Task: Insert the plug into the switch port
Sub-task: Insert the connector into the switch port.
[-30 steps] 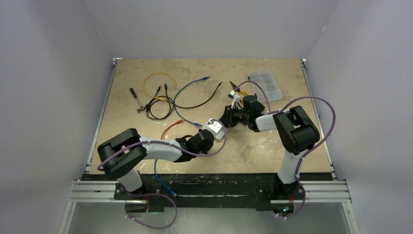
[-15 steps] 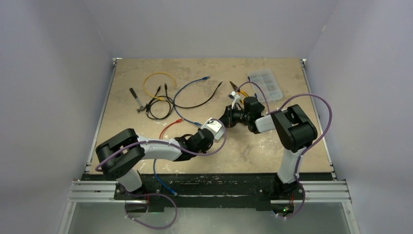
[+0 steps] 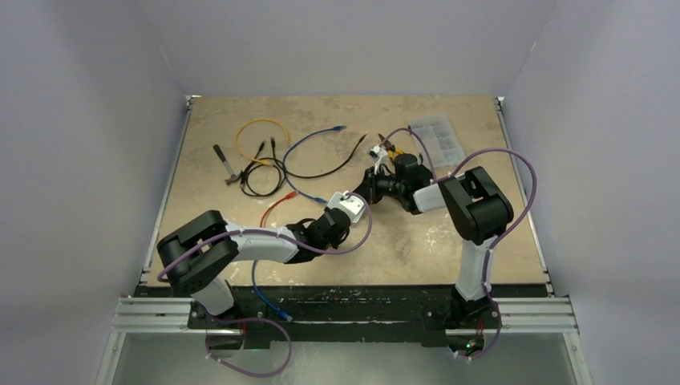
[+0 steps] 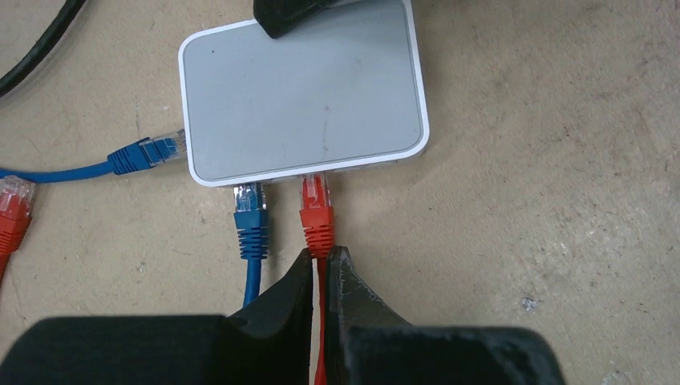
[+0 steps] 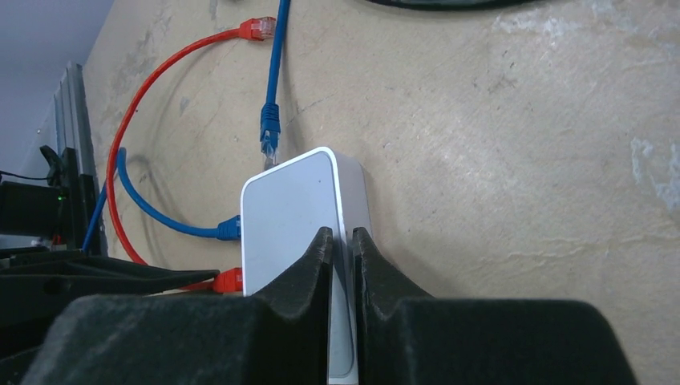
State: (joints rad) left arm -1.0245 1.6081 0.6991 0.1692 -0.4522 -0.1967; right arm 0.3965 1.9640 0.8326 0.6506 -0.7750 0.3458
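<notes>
The white switch [image 4: 303,96] lies on the table [image 3: 351,207]. One blue plug [image 4: 249,210] sits in its near face and another blue plug [image 4: 148,152] is at its left side. Beside the first, the red plug [image 4: 316,204] has its tip at the near face; how deep it sits I cannot tell. My left gripper [image 4: 321,255] is shut on the red cable just behind the plug's boot. My right gripper [image 5: 337,234] has its jaws nearly together, tips resting over the switch's far edge [image 5: 289,216]; one fingertip [image 4: 321,14] shows on top of the switch.
The red cable's other plug [image 5: 258,29] lies loose nearby. Farther back lie a yellow cable [image 3: 261,128], black cables [image 3: 265,168], a small hand tool [image 3: 227,164] and a clear compartment box [image 3: 437,140].
My right gripper has narrowed its jaws and moved left and farther back with the arm. The switch and my left gripper have shifted slightly the same way.
</notes>
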